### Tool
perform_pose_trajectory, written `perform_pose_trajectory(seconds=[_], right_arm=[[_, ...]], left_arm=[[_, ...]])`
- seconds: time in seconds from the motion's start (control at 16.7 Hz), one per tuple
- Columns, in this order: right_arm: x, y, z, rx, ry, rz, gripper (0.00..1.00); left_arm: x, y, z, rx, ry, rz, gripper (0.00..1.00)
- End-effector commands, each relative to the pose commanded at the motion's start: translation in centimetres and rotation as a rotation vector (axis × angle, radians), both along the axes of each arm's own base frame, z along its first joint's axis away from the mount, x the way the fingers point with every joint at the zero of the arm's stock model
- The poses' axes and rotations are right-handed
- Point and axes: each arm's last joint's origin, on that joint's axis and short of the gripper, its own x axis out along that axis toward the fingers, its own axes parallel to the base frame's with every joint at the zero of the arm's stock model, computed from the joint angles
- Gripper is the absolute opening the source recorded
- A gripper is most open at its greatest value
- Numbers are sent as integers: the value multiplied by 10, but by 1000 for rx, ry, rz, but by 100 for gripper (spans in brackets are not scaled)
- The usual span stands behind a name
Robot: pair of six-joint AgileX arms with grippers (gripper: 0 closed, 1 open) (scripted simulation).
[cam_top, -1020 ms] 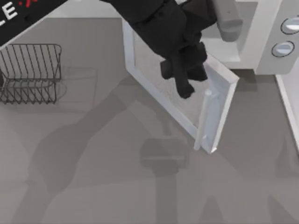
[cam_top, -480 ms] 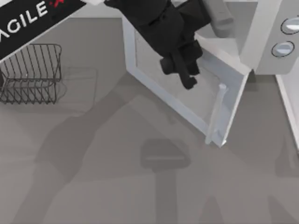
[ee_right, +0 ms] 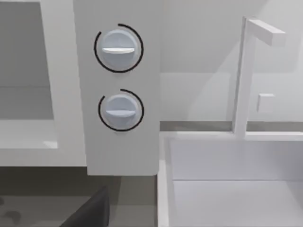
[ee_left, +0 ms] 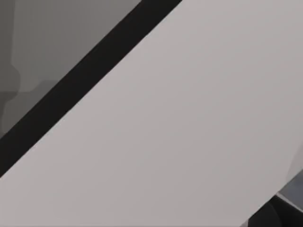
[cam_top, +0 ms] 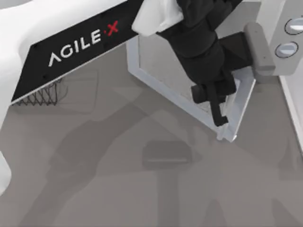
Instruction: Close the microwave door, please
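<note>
At top right of surface (cam_top: 94, 189): microwave (cam_top: 277, 28), two knobs (ee_right: 118, 47) on side panel. Door (cam_top: 236, 113) ajar, swung out at angle from cavity, free edge toward surface centre. Left gripper (cam_top: 215, 106) on door's outer face near free edge; fingers appear close together, nothing held. Rack (cam_top: 40, 94) at left, under left arm. Right gripper's finger state: cannot tell.

The left arm's black gripper (cam_top: 215, 106) hides much of the large white microwave door's (cam_top: 165, 85) greyish pane and its handle. The white boxy microwave (cam_top: 284, 33) is cut off at the far right edge. Most of the dark wire rack (cam_top: 40, 94) lies hidden beneath the left arm's white link.
</note>
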Motion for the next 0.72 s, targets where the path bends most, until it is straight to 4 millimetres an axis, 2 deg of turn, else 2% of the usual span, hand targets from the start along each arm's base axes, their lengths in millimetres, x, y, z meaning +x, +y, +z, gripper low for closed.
perform_pose_trajectory(seconds=[0.18, 0.54, 0.72], right_arm=[[0, 0, 0, 0, 0, 0, 100], [0, 0, 0, 0, 0, 0, 100], [0, 0, 0, 0, 0, 0, 100]], left_arm=[[-1, -5, -6, 11, 24, 1, 0], [28, 33, 26, -128, 64, 120, 0], [31, 36, 28, -139, 64, 126, 0]])
